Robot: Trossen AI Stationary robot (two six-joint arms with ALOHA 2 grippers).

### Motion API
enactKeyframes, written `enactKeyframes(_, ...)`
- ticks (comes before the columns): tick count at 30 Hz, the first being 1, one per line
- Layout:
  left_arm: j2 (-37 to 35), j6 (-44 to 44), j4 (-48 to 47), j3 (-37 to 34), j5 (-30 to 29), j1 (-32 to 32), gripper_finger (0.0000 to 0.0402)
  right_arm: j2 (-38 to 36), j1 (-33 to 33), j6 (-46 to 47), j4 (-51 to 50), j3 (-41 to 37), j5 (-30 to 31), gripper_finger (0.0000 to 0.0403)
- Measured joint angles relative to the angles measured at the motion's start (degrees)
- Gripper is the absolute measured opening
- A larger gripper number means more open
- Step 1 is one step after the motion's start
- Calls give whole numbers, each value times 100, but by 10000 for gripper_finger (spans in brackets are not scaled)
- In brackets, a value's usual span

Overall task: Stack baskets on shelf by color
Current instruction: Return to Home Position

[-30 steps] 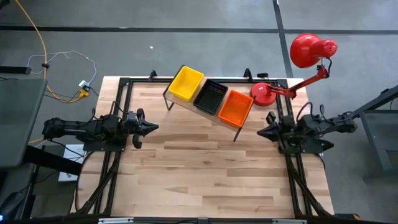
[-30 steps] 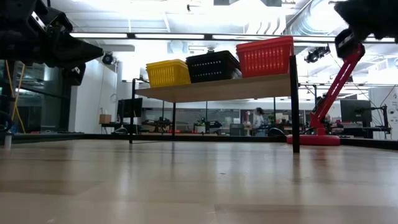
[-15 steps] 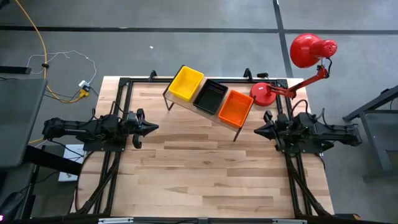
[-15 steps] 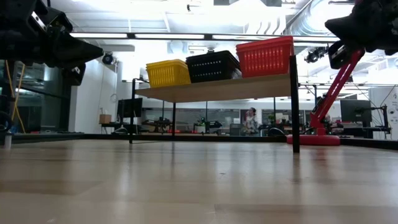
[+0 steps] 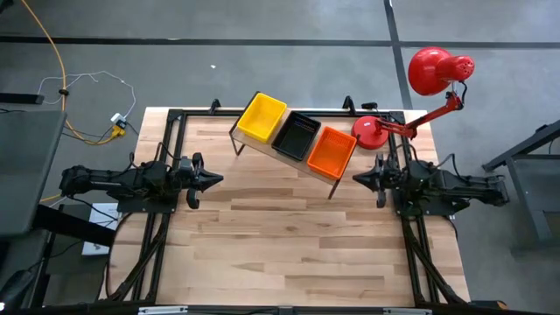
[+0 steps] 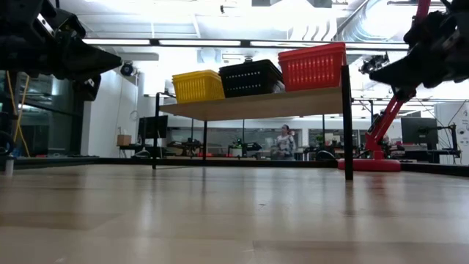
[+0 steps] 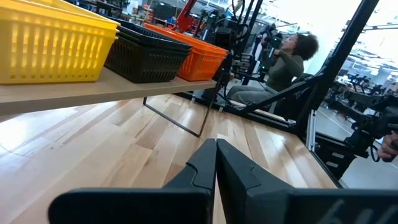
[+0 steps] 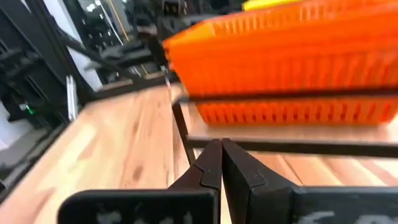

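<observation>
the shelf stands slantwise along the far edge of the surface, reaching toward its far right corner, and carries three sorted piles: yellow baskets at its left end, black baskets in the middle, orange baskets at its right end. no basket lies loose on the surface, so the sorting looks finished and what is left is parking the arms

the left fingers hang by the left edge, pressed together with nothing between them, well apart from the shelf. the right fingers are also pressed together and empty, by the right edge, pointing inward, near the shelf's right end, with the orange pile filling much of the right wrist view

to do this well, the right arm looks like the one that matters: its tip sits close to the shelf's black corner leg and to the base of the red desk lamp at the far right corner. i would draw it straight back toward the right edge rather than swing it sideways, so no link brushes the leg and shakes the piles. leave the fingers closed; opening them only widens what could catch. go slowly, and finish in a pose that mirrors the left arm, level and clear of the shelf
</observation>
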Motion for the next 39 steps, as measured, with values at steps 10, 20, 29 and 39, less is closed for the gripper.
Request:
enactKeyframes(10, 0, 0, 0, 0, 2, 0, 1, 26, 0, -1, -58, 0, 11, 0)
enactKeyframes(20, -98, 0, -139, 0, 2, -2, 1, 26, 0, 499, -69, 2, -7, 0)
enactKeyframes(29, -299, 0, -290, -2, 251, -4, 1, 28, 0, 501, -73, 2, -7, 0)
enactKeyframes(39, -280, 0, -295, -2, 229, -4, 1, 28, 2, 499, -73, 2, -7, 0)
